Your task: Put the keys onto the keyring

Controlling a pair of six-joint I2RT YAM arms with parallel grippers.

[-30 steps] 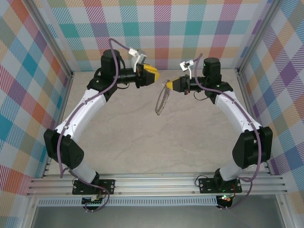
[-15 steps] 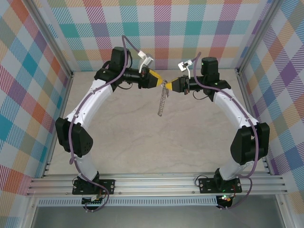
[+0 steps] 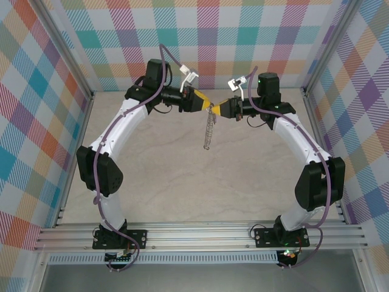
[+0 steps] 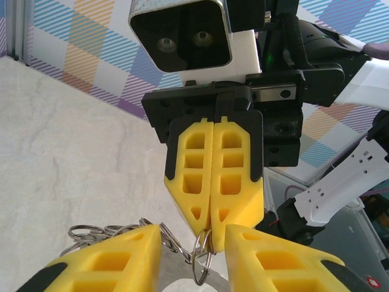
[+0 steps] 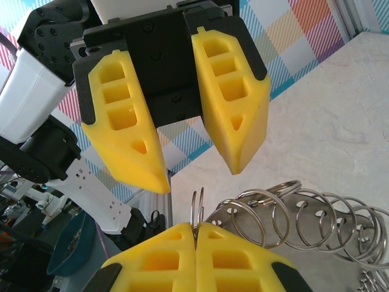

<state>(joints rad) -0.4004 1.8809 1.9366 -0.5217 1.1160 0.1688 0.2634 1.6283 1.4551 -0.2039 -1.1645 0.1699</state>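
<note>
Top external first: you see both arms meeting over the far middle of the pale, marbled counter [image 3: 182, 182], yellow wedge tips nose to nose. The keyring [image 3: 208, 131] hangs from the right claw [image 3: 214, 109] as a thin grey scalloped line, and the left claw [image 3: 205, 104] sits just beside its top end.

Left wrist next: your left claw [image 4: 193, 243] stands partly released, its ribbed yellow plastic fingers apart and grasping nothing. Facing it, the right claw [image 4: 211, 230] is clenched, its tips pinching one small wire loop that dips into the gap between your left fingers (whether it touches them, you cannot tell). More loops [image 4: 82, 231] trail off to the left.

Right wrist last: your right claw [image 5: 196, 226] is pressed tight on a thin steel loop standing upright. The rest of the keyring [image 5: 292, 210] coils away like a spring of overlapping split rings. The left claw [image 5: 199, 176] hovers just above, its fingers spread.
</note>
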